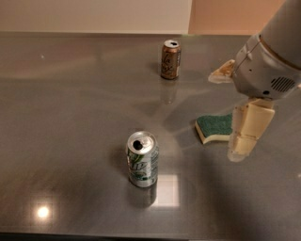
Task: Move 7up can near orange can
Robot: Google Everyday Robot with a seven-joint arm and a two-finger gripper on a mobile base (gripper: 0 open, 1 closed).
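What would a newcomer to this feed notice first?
The gripper at the right edge, hanging beside the green sponge, dominates the view. Next comes the 7up can, upright in the near centre of the grey table, with the orange can upright at the far side, well apart from it.

My gripper, hanging at the right, is hiding the green sponge's right end; my arm is running off-frame.

A shiny grey table is lit from above. A pale wall is seen behind it. The gripper is held over the table's right side.
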